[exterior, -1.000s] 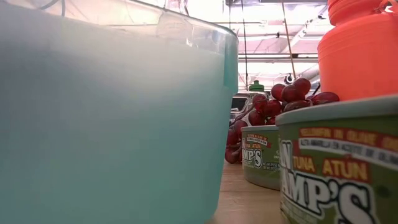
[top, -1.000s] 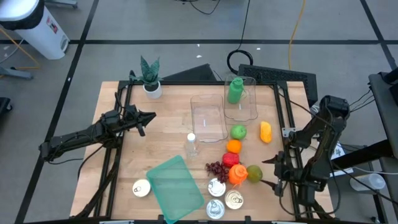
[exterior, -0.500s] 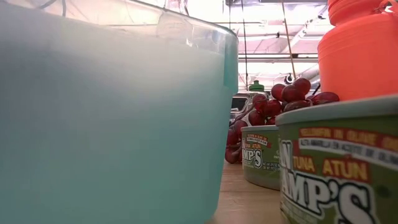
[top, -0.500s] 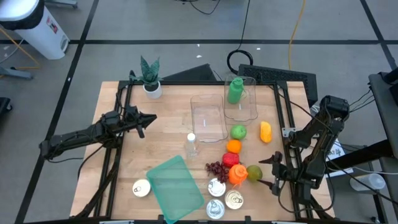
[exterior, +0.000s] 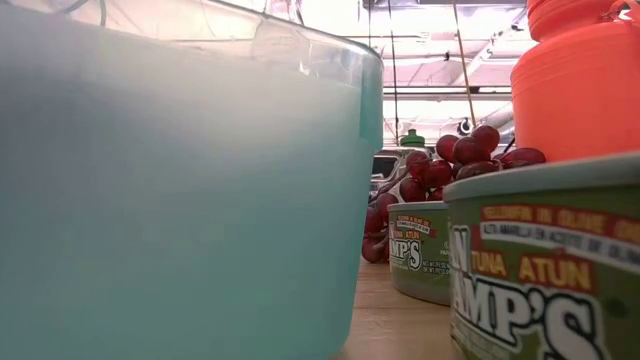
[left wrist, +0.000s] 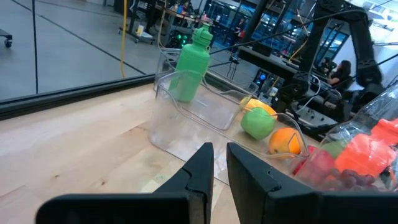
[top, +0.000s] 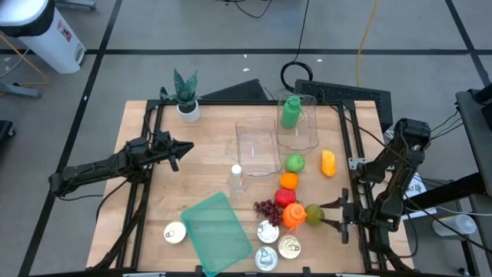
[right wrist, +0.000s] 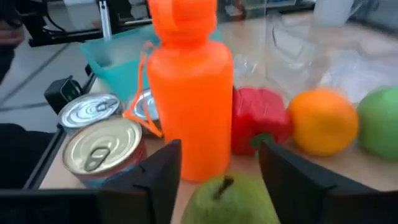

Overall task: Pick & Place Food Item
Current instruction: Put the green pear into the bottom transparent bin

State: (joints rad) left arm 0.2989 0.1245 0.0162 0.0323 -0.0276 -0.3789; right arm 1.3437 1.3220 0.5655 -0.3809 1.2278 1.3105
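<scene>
A green pear [top: 314, 214] stands on the wooden table [top: 200, 165] near its right edge, beside an orange bottle [top: 292, 217]. My right gripper [top: 329, 215] reaches it from the right and is closing on it; in the right wrist view the pear [right wrist: 227, 199] fills the gap between the fingers. A red pepper [right wrist: 258, 127], an orange [right wrist: 323, 121] and a green apple [right wrist: 379, 124] lie behind. My left gripper [top: 188, 144] waits shut over the table's left side, touching nothing. My right gripper is closing its two fingers around the pear, one to each side of its body [right wrist: 186, 205]. The fingers come from the table's right, slanting a little downward. The pear stays upright, stem up, its base on the table.
Red grapes [top: 267, 208], tuna cans [top: 278, 245] and a teal tub [top: 217, 223] crowd the near middle. Clear containers [top: 257, 146] and a green bottle [top: 290, 111] stand at the far middle. A yellow-orange fruit [top: 328, 162] lies at the right and a plant [top: 185, 92] at the far left.
My right gripper has tipped its fingers downward. Its widely spread fingers have drawn in around the pear. The pear has stayed where it was.
</scene>
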